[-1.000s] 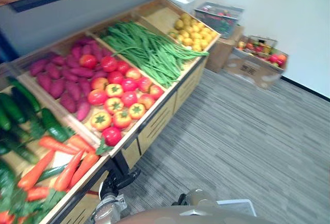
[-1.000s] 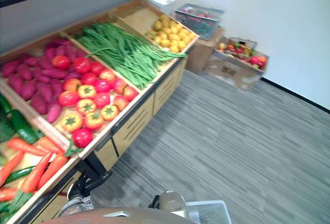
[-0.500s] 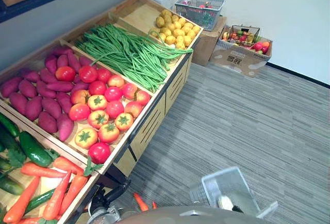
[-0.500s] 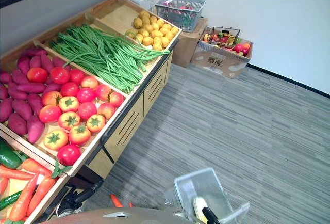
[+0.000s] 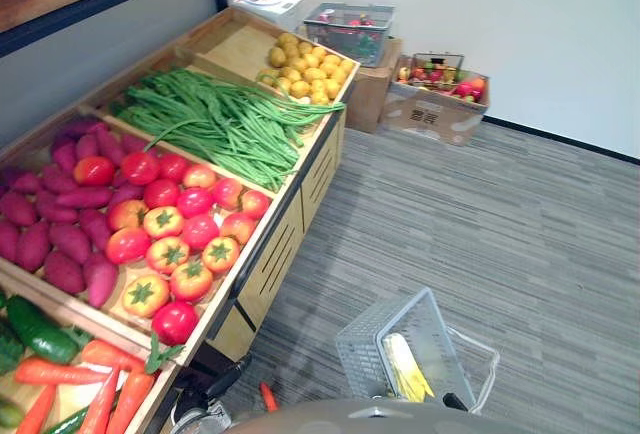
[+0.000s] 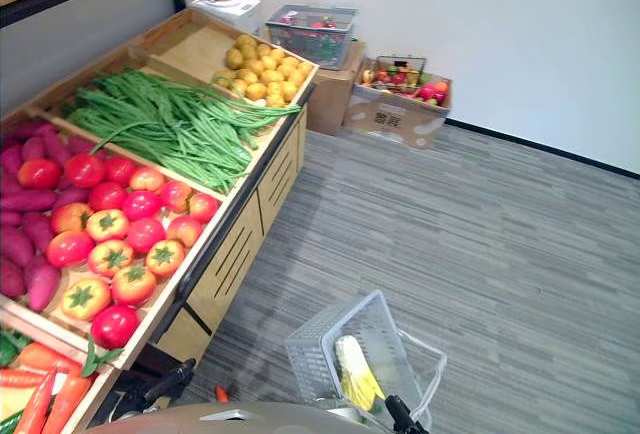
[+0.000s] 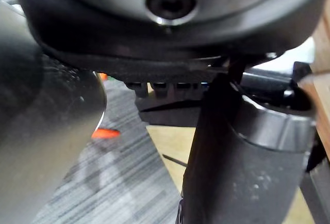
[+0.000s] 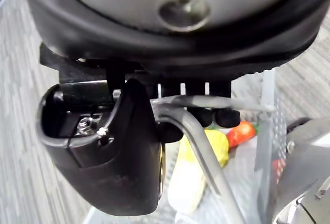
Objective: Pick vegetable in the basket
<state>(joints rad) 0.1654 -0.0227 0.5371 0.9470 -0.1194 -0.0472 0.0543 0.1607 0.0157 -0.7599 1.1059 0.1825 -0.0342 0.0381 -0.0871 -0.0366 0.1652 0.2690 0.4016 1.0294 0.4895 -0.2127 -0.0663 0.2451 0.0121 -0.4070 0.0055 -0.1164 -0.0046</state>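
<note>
A grey wire basket [image 5: 362,352] hangs at my right side above the carpet, with a white and yellow cabbage lying in it. My right hand [image 8: 118,152] is shut on the basket's metal handle [image 8: 206,157], fingers curled over the wire. The cabbage and a small red-orange vegetable [image 8: 240,133] show below that hand. My left hand [image 7: 242,157] hangs low beside the stand's base, relaxed and holding nothing. On my left, the wooden produce stand [image 5: 290,244] holds tomatoes [image 5: 185,224], green beans [image 5: 225,124], sweet potatoes [image 5: 60,239], carrots [image 5: 70,374] and cucumbers.
Yellow round produce [image 5: 305,59] fills the stand's far bin. Beyond it, a grey basket [image 5: 348,29] and a cardboard box [image 5: 435,104] with mixed produce stand against the white wall. A carrot [image 5: 268,396] lies on the floor by the stand. Grey carpet [image 5: 500,234] stretches to the right.
The camera has swung right, so the stand sits further left. The basket in my right hand has come up into view, and the cabbage in it now shows.
</note>
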